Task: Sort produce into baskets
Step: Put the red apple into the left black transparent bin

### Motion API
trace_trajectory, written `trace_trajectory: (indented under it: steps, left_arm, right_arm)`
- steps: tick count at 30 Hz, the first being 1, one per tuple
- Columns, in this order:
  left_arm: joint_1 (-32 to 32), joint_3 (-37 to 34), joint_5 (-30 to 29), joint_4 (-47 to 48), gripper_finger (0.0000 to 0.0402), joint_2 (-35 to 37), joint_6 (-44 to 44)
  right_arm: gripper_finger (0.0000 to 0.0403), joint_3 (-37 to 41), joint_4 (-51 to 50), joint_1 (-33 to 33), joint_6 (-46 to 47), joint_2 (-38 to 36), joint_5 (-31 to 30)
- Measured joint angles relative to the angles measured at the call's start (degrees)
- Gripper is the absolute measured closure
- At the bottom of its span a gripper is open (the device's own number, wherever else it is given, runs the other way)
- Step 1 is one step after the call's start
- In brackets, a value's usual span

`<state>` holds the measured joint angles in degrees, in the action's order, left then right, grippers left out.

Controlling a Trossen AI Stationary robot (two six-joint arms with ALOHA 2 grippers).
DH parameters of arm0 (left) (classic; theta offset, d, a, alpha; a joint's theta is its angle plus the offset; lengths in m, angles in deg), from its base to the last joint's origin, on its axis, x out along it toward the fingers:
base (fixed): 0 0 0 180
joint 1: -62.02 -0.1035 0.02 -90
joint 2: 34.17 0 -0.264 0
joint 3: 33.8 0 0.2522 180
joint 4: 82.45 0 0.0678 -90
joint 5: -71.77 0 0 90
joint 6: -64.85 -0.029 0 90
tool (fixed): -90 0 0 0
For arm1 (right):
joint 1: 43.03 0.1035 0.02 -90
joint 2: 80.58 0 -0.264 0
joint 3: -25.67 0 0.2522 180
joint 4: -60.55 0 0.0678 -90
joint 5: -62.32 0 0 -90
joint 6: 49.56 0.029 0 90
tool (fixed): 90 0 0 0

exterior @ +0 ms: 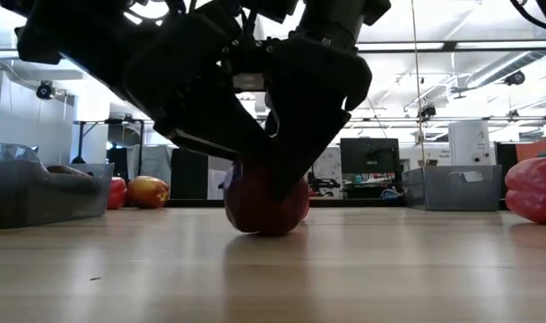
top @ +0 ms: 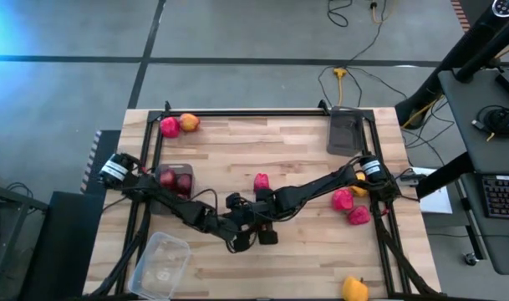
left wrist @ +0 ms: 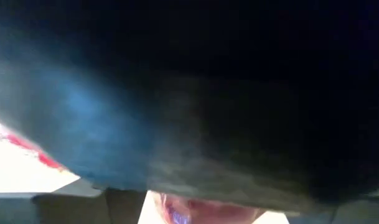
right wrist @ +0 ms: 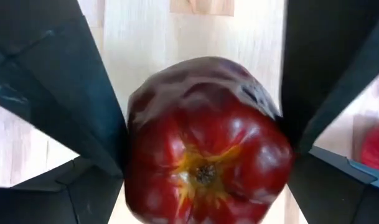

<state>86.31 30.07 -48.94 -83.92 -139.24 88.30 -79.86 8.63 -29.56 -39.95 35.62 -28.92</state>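
A dark maroon round piece of produce rests on its underside on the wooden table, near the table's middle. My right gripper is open and comes down over it, one finger on each side. My left gripper reaches in low from the table's left, right beside the same piece. The right arm fills the left wrist view, where only a sliver of the maroon piece shows. In the high view both grippers hide it. My right gripper's fingers stand against the maroon piece's two sides, slanting down from above, but I cannot tell whether they touch it. The piece sits on the table. My left gripper's fingertips are hidden by the right arm.
A dark tray with maroon pieces stands at the left, a clear tub near left, another dark tray far right. Loose produce: red and orange far left, red at the middle, red at the right, yellow at the near edge.
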Motion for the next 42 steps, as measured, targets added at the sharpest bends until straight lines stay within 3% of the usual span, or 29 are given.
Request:
trace_trajectory:
  steps: [7,17,23,27,33,38,42]
  left_arm:
    - [0.2,-0.3,0.1,3.0,0.0193,2.6,0.1]
    - [1.6,-0.7,-0.3,27.2,0.0196,17.9,2.2]
    - [4.5,0.4,1.6,49.8,0.0196,32.0,10.7]
    - [5.6,2.7,5.7,70.7,0.0196,39.6,21.4]
    - [5.6,7.4,8.0,97.8,0.0196,45.2,37.9]
    - [4.2,5.9,18.5,102.7,0.0196,44.7,44.9]
    - [3.9,2.9,21.5,102.0,0.0196,41.7,48.8]
  right_arm:
    - [0.0019,-0.1,-0.9,-0.1,0.3,-1.1,0.9]
    - [0.0019,-0.4,-4.7,0.1,2.3,-8.7,3.6]
    - [0.0019,-0.6,-4.4,-0.6,2.7,-12.3,2.8]
    - [0.0019,-0.5,-3.5,-1.4,3.9,-12.9,2.6]
    - [0.0019,-0.5,-1.3,-2.0,3.5,-12.6,0.8]
    - [0.0019,-0.5,-0.1,-2.0,4.9,-12.6,0.8]
    - [0.0019,-0.5,0.0,-2.0,4.8,-12.5,1.2]
